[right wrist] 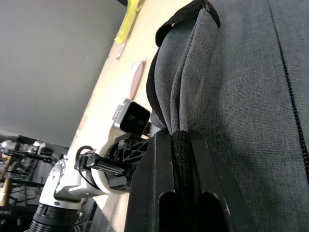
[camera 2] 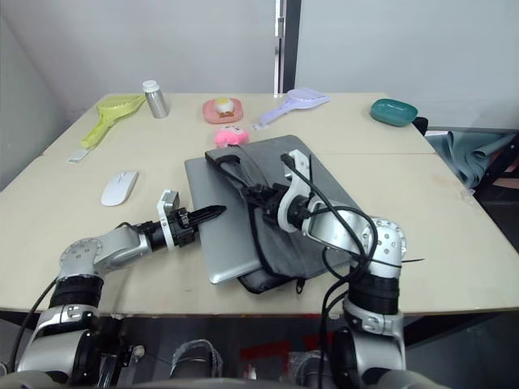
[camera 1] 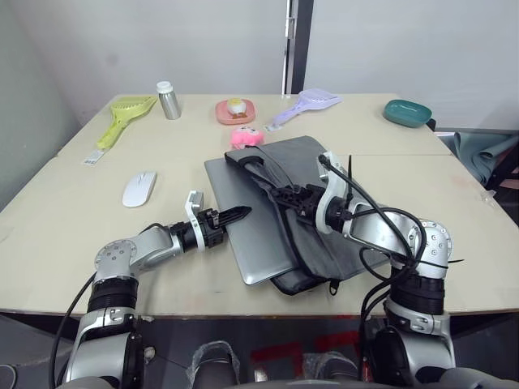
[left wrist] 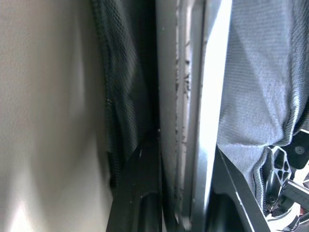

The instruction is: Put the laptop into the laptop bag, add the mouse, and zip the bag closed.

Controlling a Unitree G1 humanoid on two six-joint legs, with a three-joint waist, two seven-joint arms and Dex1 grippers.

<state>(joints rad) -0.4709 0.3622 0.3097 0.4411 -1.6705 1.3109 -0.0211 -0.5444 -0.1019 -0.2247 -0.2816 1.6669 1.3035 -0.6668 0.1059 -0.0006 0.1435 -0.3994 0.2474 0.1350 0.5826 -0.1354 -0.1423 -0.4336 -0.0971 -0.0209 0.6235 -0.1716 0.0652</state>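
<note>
The left pincer (camera 1: 240, 213), two black fingers, grips the near left edge of the thin silver metal laptop (camera 1: 247, 227), one finger above the lid and one beneath it. The laptop lies partly inside the flat grey fabric laptop bag (camera 1: 324, 194), its left half sticking out on the beige wooden table (camera 1: 73, 203). Just right of that pincer, the right pincer (camera 1: 285, 197) is clamped on the bag's black strap and upper fabric flap at the open mouth. The small white oval mouse (camera 1: 139, 188) rests on the table, left of and slightly beyond the left pincer, well apart from the bag. A round pink plush toy (camera 1: 247, 136) touches the bag's far corner
</note>
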